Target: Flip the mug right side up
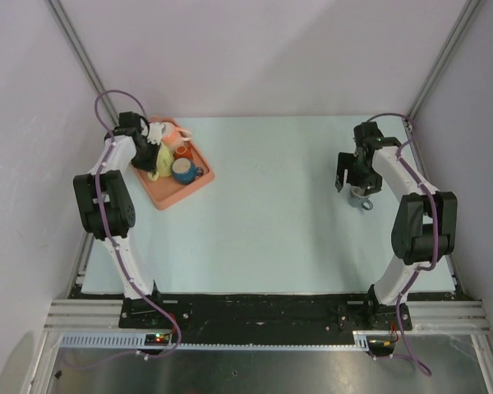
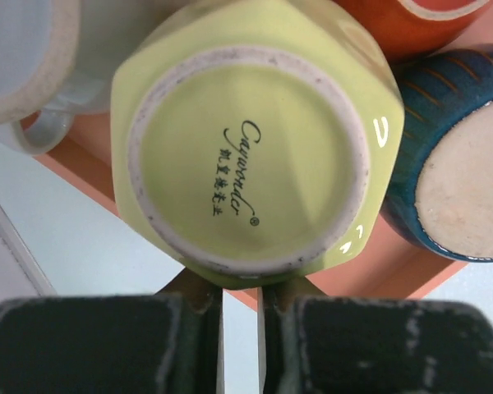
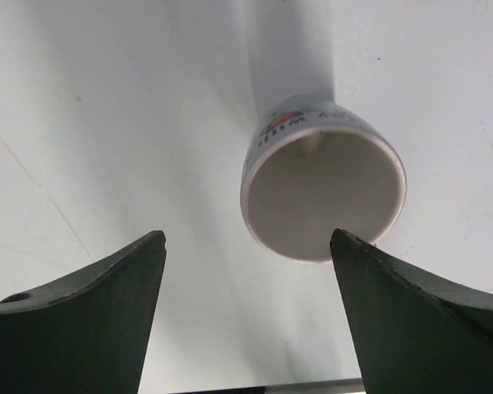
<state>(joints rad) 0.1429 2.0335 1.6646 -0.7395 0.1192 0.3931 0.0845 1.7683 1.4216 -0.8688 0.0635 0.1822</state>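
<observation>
A yellow-green mug (image 2: pixel 246 139) stands upside down, base up, on the orange tray (image 1: pixel 168 195) at the far left; it also shows in the top view (image 1: pixel 163 158). My left gripper (image 2: pixel 242 287) hangs right over it, fingertips at the near edge of its base, jaws nearly together and pinching the mug there. In the top view the left gripper (image 1: pixel 154 149) is over the tray. A white printed mug (image 3: pixel 324 193) stands mouth up on the table at the right (image 1: pixel 360 197). My right gripper (image 3: pixel 248 234) is wide open above it, empty (image 1: pixel 351 182).
The tray (image 2: pixel 411 271) also holds a blue mug (image 2: pixel 452 164) base up, an orange mug (image 2: pixel 411 20) and a white mug (image 2: pixel 33 66), packed tight round the yellow-green one. White walls close in left, right and back.
</observation>
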